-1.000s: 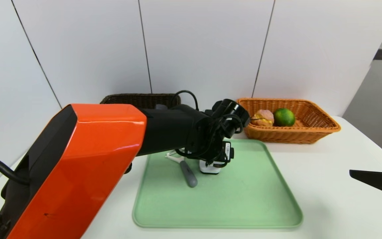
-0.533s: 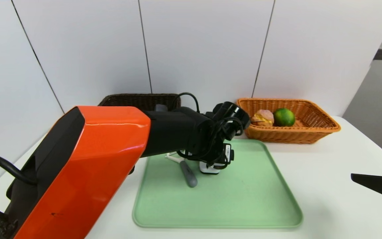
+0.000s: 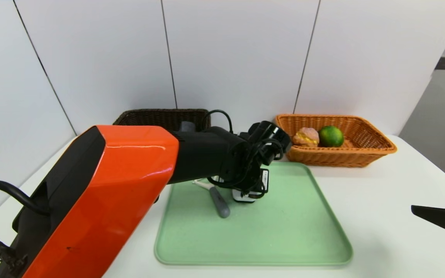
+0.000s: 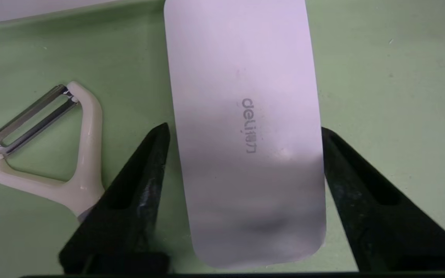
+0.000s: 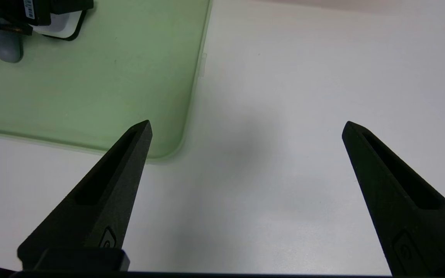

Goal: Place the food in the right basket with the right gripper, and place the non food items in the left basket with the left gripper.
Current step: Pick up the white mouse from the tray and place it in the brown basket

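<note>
A white rounded block with a grey "deli" logo (image 4: 245,127) lies on the green tray (image 3: 284,231). My left gripper (image 4: 242,132) is down over it and open, one finger on each side; one finger (image 4: 157,154) stands a little off the block, the other is at its edge. In the head view the wrist hides most of the white block (image 3: 244,197). A peeler with a cream head (image 4: 72,154) and grey handle (image 3: 219,202) lies right beside it. My right gripper (image 5: 245,125) hangs open and empty over the bare table, right of the tray.
A dark brown basket (image 3: 160,115) stands at the back left, partly behind my left arm. The orange basket (image 3: 361,156) at the back right holds a bun (image 3: 306,136) and a green lime (image 3: 331,136). White wall panels close off the back.
My left arm has sunk a little, bringing its gripper lower around the white block. The right gripper has drifted slightly toward the table's near right edge. Nothing on the tray moved.
</note>
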Controlling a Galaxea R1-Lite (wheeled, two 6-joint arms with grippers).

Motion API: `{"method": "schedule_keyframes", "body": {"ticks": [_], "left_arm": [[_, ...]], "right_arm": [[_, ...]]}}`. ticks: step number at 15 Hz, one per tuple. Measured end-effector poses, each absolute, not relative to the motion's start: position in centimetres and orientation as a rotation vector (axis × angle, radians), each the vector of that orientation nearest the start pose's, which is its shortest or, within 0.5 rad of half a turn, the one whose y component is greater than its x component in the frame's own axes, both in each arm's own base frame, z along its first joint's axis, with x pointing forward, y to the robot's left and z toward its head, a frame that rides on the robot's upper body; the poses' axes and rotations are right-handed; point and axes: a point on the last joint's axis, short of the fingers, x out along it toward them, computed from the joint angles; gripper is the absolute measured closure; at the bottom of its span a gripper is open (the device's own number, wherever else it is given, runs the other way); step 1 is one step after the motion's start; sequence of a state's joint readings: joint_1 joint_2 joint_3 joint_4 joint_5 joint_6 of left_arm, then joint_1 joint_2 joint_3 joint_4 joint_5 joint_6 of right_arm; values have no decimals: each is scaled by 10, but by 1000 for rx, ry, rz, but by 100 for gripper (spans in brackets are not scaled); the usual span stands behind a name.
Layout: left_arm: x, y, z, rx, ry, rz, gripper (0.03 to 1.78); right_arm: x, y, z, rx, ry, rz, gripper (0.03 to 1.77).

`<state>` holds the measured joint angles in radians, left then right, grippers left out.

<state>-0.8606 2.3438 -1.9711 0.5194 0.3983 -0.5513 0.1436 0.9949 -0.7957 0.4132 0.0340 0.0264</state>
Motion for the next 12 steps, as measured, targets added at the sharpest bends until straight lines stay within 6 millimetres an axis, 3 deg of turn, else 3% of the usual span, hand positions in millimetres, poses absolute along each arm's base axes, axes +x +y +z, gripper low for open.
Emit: {"method": "schedule_keyframes", "body": {"ticks": [2, 8, 12], "left_arm": [[308, -346, 143, 12, 808, -215, 76], [305, -346, 148, 2, 805, -230, 80], [284, -345, 187, -65, 790, -362, 81]], "right_arm": [[104, 16, 232, -8, 610, 166, 10], [100, 15, 231, -7, 603, 167, 10], [98, 15, 230, -6, 603, 166, 10]]}}
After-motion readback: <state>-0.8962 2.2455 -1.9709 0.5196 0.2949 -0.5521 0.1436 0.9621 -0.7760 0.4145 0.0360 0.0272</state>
